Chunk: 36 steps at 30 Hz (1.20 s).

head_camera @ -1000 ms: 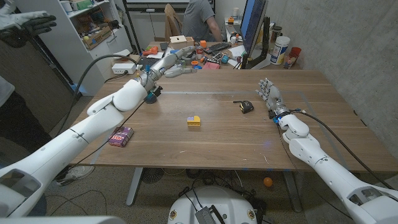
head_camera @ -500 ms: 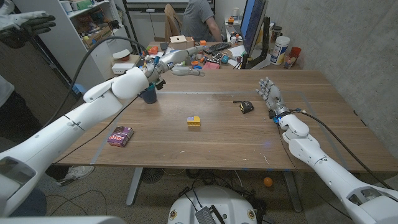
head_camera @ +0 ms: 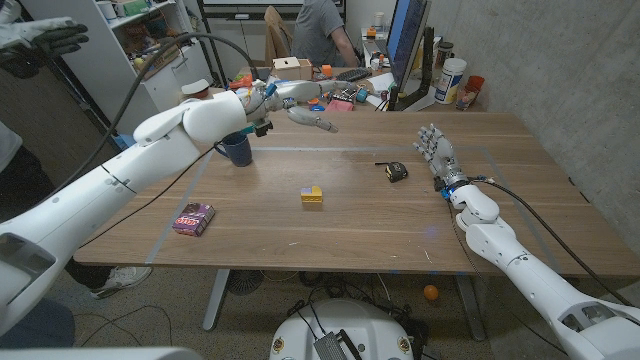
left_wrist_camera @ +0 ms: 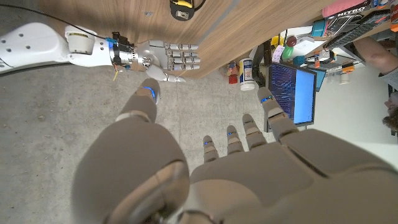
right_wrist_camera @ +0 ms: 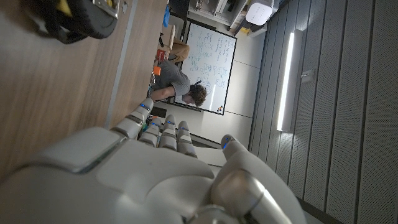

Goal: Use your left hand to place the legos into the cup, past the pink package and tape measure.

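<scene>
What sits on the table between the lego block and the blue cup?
Nothing: in the head view only bare wood lies between the lego block and the blue cup.

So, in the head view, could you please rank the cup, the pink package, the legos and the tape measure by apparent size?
1. Pink package; the cup looks similar, and part of it is hidden by the left arm, so I would not rank those two.
2. Legos.
3. Tape measure, only slightly smaller.
</scene>
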Each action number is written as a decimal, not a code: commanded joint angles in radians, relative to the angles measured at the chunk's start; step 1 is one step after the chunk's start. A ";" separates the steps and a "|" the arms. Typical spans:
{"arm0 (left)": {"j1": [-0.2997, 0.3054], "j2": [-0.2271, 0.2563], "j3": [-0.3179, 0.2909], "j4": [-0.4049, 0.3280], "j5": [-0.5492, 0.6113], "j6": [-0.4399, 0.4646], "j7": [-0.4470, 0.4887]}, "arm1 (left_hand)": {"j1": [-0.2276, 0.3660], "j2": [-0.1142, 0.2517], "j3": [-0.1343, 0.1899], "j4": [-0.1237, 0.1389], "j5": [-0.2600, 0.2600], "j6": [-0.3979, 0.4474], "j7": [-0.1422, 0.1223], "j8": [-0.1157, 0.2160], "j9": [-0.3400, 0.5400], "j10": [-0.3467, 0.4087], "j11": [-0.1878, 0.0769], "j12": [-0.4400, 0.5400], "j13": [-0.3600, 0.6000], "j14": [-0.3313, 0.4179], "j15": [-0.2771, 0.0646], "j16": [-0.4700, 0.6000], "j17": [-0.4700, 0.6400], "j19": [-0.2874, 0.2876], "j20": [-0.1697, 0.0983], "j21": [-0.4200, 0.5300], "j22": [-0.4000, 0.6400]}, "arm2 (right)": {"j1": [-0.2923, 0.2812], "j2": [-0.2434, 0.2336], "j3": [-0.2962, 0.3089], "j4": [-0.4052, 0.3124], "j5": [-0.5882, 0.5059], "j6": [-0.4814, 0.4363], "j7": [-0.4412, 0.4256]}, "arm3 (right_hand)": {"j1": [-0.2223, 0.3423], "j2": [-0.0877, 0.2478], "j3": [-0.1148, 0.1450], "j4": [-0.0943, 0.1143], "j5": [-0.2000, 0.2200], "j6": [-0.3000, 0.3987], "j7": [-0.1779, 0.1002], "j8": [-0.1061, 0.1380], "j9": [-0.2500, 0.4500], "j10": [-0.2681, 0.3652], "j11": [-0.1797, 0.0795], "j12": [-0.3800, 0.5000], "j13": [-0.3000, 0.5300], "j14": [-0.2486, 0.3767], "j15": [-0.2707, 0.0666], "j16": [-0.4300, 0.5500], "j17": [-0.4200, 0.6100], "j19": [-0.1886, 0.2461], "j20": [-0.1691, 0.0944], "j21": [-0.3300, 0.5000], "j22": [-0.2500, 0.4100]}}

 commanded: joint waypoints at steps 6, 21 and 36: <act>-0.066 0.016 0.028 -0.075 0.047 0.070 -0.182 | 0.032 0.010 -0.019 0.004 0.017 0.010 -0.022 0.010 0.005 -0.014 -0.016 0.004 0.004 -0.016 0.005 0.000 0.003 -0.017 0.007 -0.016 0.003 | -0.008 -0.006 0.006 -0.003 0.008 0.000 0.010 | -0.013 0.001 -0.004 0.002 0.007 0.003 0.011 0.008 0.004 0.001 0.005 0.009 0.003 -0.003 0.010 0.010 0.002 0.003 0.006 0.009 0.005; -0.093 0.025 0.052 -0.100 0.073 0.135 -0.289 | 0.105 0.049 -0.050 0.016 0.015 -0.060 -0.023 -0.002 0.005 -0.094 -0.005 -0.005 0.008 -0.098 0.024 -0.004 0.003 -0.054 0.011 -0.054 0.004 | -0.017 -0.011 0.011 -0.011 0.014 0.006 0.015 | -0.020 -0.003 -0.010 0.003 0.009 0.003 0.011 0.008 0.003 0.002 0.004 0.009 0.003 -0.001 0.013 0.011 0.002 0.004 0.007 0.009 0.005; -0.121 0.006 0.103 -0.059 0.070 0.146 -0.363 | 0.080 0.028 -0.097 0.036 0.020 -0.058 -0.022 0.007 0.005 -0.075 0.002 0.015 0.012 -0.083 0.017 0.011 0.006 -0.050 0.027 -0.063 0.005 | -0.025 -0.012 0.011 -0.020 0.011 0.004 0.007 | -0.024 -0.004 -0.013 0.004 0.011 0.003 0.011 0.007 0.003 0.002 0.004 0.009 0.003 0.000 0.015 0.011 0.001 0.004 0.008 0.009 0.005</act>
